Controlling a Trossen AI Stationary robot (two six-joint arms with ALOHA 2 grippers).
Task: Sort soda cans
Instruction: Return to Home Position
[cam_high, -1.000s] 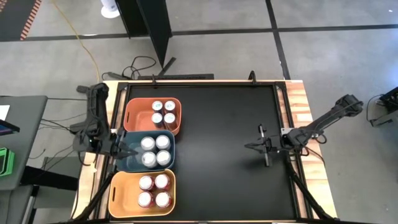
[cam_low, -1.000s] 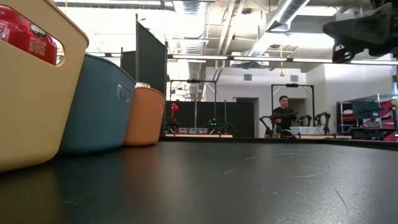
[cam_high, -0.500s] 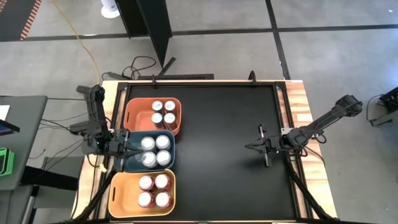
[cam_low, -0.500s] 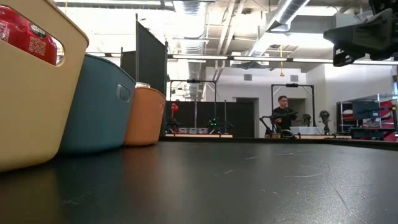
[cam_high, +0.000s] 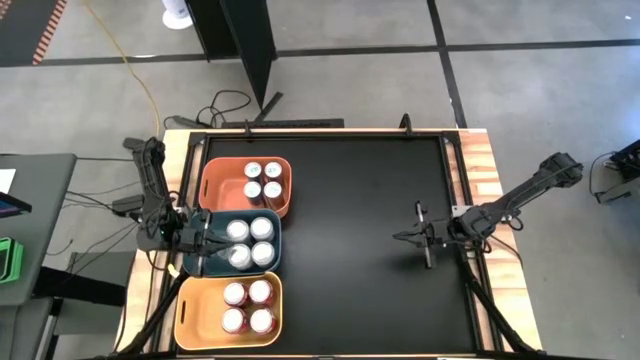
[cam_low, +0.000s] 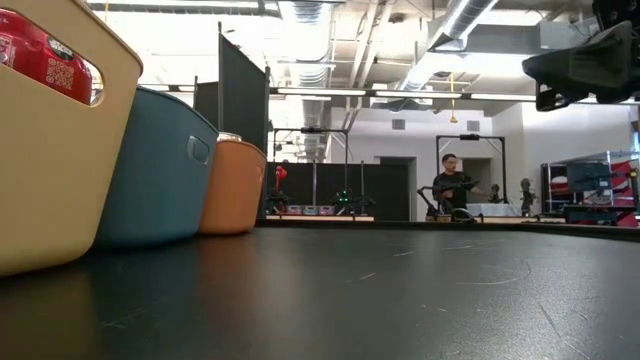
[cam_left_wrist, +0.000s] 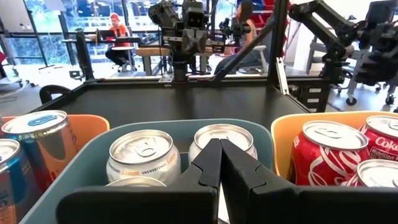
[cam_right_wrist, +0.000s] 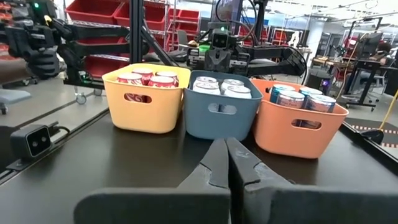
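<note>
Fingers of the left gripper (cam_left_wrist: 219, 149) are pressed together and hold nothing, just over the cans in the blue bin (cam_right_wrist: 205, 124). The soda cans (cam_high: 250, 242) stand upright directly ahead, sorted into orange bin (cam_right_wrist: 292, 134), blue and yellow bin (cam_right_wrist: 149, 118). One silver can (cam_left_wrist: 144, 163) reads "unsweetened", one red can (cam_left_wrist: 382, 146) "Coke". Well apart, over the desk's (cam_high: 350, 250) right side, the right gripper (cam_right_wrist: 226, 149) is likewise closed and empty.

I note: high camera looks straight down on the whole table (cam_high: 350, 200). Low camera sits at tabletop level, close beside the bins (cam_low: 150, 170). The wrist cameras face each other across the table. All four share the bins.
</note>
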